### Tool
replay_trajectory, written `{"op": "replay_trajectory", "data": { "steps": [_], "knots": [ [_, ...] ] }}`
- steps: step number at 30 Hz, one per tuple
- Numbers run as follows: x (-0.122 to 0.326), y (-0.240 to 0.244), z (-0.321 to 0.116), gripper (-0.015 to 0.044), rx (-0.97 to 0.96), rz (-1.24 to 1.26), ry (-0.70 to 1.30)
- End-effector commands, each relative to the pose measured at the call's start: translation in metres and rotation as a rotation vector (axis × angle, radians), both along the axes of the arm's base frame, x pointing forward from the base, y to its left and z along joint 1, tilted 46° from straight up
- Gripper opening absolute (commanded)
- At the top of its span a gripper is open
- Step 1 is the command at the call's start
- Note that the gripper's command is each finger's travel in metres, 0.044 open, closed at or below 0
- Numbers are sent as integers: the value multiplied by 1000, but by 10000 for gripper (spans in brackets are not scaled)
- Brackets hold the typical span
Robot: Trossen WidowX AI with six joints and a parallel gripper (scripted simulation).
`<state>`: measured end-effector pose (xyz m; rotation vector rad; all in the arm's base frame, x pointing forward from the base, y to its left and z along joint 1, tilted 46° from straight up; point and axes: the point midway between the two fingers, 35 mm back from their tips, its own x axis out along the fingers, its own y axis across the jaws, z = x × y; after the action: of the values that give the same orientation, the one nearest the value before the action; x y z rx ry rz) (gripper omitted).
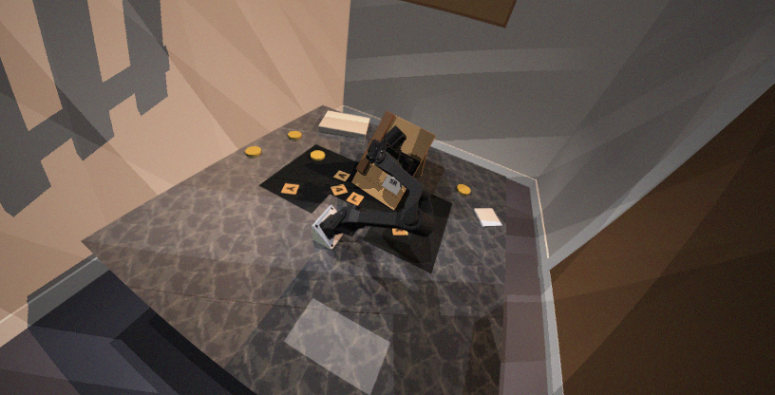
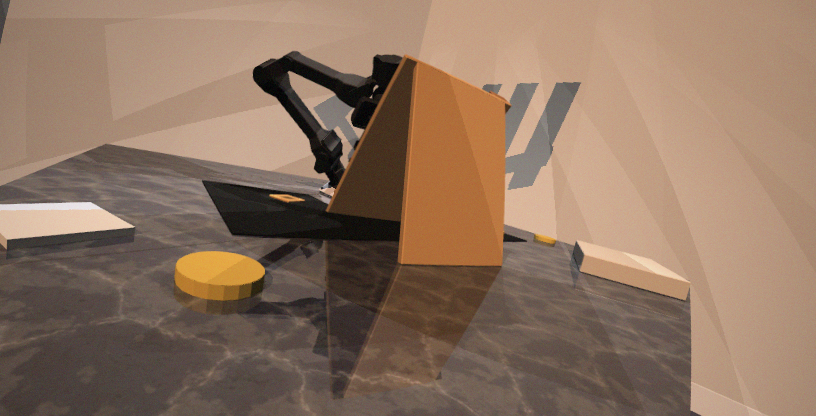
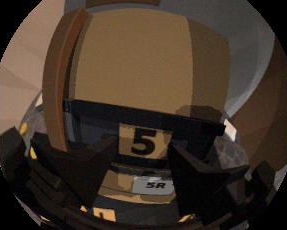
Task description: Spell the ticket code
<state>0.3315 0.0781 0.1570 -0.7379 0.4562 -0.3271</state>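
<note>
My gripper (image 3: 143, 142) is shut on a tile marked 5 (image 3: 144, 142), upright between the fingertips. The tile is in front of the dark letter rail (image 3: 190, 121), just below its upper bar; whether it sits inside the channel is unclear. The rail crosses the sloped tan board (image 3: 135, 60) (image 1: 415, 134) (image 2: 451, 184). No other tile shows in the rail, though the fingers hide parts. The grey ticket (image 3: 155, 185) (image 1: 391, 182) low on the board reads 5R. An L tile (image 1: 354, 197) (image 3: 104, 215), other letter tiles (image 1: 290, 189) (image 1: 341, 176) (image 1: 338, 190) and a partly hidden tile (image 1: 400, 233) lie flat.
A brown upright strip (image 3: 55, 85) (image 1: 366, 158) runs along the board's left side. The black mat (image 1: 434, 245) (image 2: 257, 224) lies under the board. Yellow discs (image 1: 317, 155) (image 1: 253, 151) (image 1: 294, 135) (image 1: 463, 190) and pale blocks (image 1: 345, 121) (image 1: 487, 216) lie around it.
</note>
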Motion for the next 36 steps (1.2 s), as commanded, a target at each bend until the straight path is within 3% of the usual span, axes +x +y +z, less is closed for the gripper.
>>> {"op": "replay_trajectory", "data": {
  "steps": [1, 36],
  "knots": [
    [0, 2, -2, 0, 3, -5, -5],
    [3, 16, -15, 0, 4, -5, -5]
  ]
}}
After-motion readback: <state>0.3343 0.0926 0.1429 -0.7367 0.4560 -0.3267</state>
